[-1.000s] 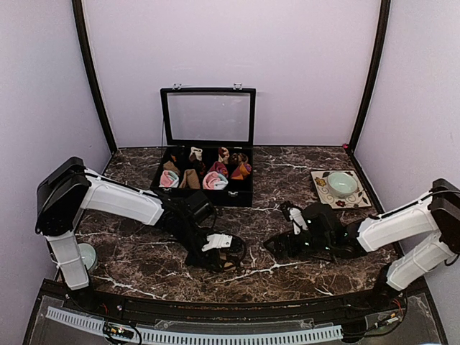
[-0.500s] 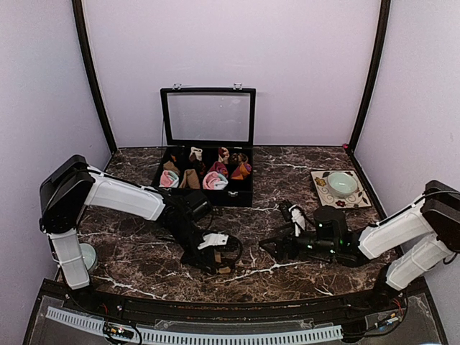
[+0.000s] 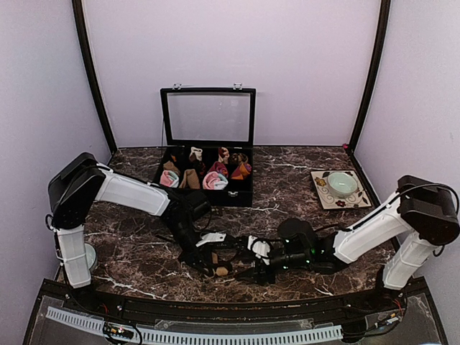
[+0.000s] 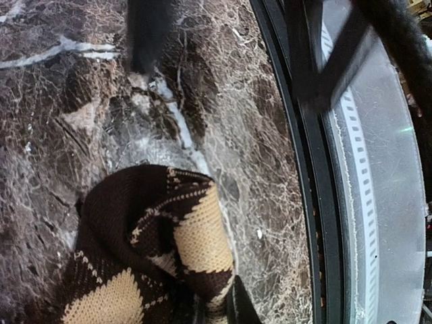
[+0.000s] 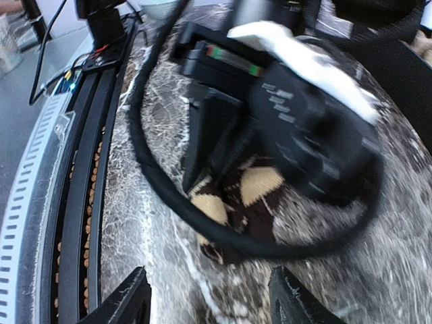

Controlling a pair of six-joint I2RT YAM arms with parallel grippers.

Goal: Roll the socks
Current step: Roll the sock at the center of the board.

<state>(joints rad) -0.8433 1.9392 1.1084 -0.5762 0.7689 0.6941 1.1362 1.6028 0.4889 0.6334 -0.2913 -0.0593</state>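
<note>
Left wrist | L gripper [image 4: 216,309] clamped on brown sock [image 4: 152,246] | R gripper [image 5: 208,280] agape

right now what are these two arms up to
They are working on a brown-and-beige diamond sock near the front edge of the table. The left hand is shut on the sock, with a folded end bunched at its fingertips. The right hand is open and aimed at the sock from the other side, seemingly short of it. No finished roll yet.

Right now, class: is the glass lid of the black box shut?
No, the glass lid stands upright behind the black box, leaving its compartments uncovered.
</note>
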